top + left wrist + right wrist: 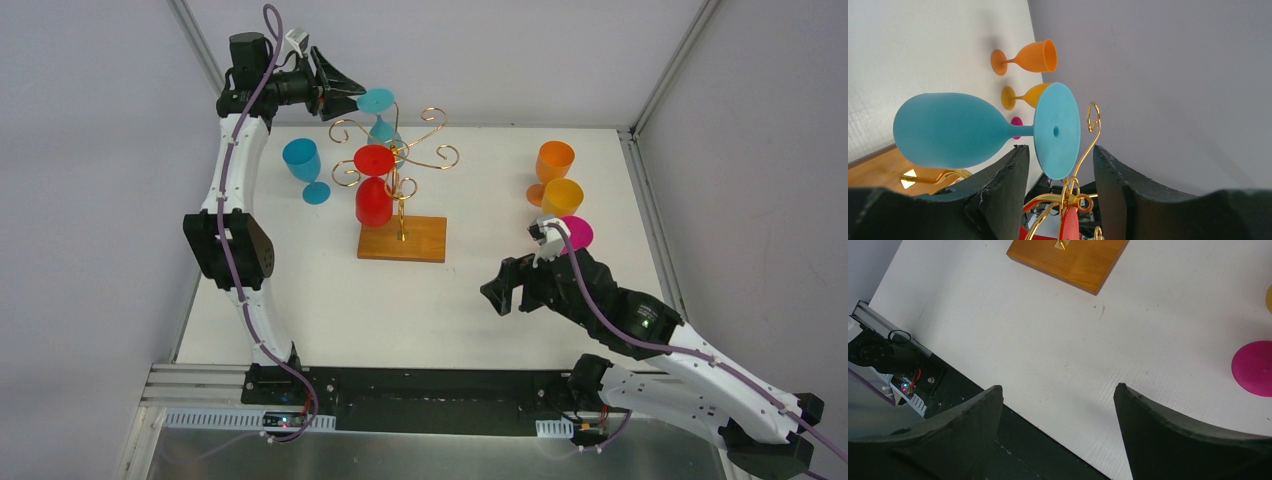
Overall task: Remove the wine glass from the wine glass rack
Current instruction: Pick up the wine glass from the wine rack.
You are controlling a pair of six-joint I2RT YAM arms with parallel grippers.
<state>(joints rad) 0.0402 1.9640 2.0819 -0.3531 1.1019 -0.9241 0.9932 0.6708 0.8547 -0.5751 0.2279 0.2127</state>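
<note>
Nearest the bases, the right gripper hovers well above the bare white table, fingers spread apart and holding nothing. Beyond it the wine glass rack stands on its wooden base near the table's middle, with a red glass hanging bowl-down from a front scroll. To the right, well apart from the rack, a magenta glass and a yellow and an orange glass stand in a line. A blue glass stands on the table left of the rack. Farthest back, the teal wine glass hangs from a rear scroll, and the left gripper sits raised beside it, closing, its half-open fingers flanking the glass's foot; contact cannot be told.
</note>
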